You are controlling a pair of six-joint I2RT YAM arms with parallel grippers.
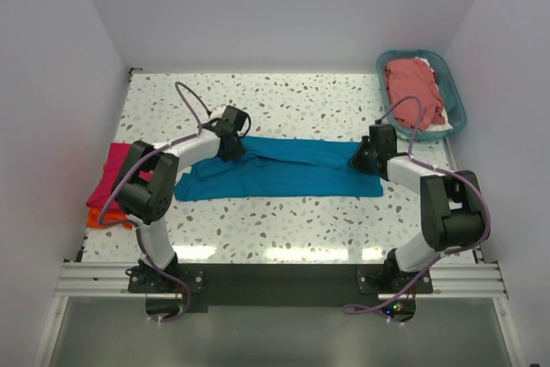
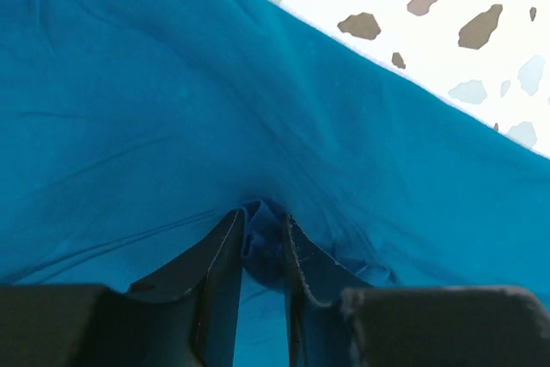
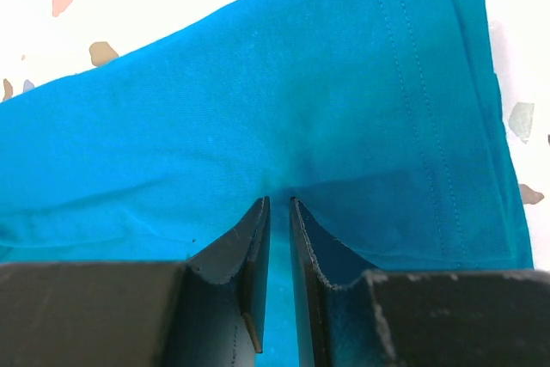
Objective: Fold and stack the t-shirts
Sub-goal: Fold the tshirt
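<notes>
I count two done: the pink tee [image 1: 112, 174] and the orange tee [image 1: 107, 219] lie stacked at the left edge of the desk [image 1: 301, 212]. The teal tee [image 1: 284, 169] lies mid-desk, part-folded, with my left pincer [image 1: 230, 148] closing on a fold towards the left end and my right pincer [image 1: 361, 159] resting slightly open near the right end. The salmon-red tee [image 1: 414, 88] waits in the basket [image 1: 458, 102].

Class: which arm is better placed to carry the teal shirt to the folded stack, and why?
Probably left: the stack lies beside that arm, and the left gripper is closing on the teal shirt towards the nearer end; the right gripper only rests near the far end.
</notes>
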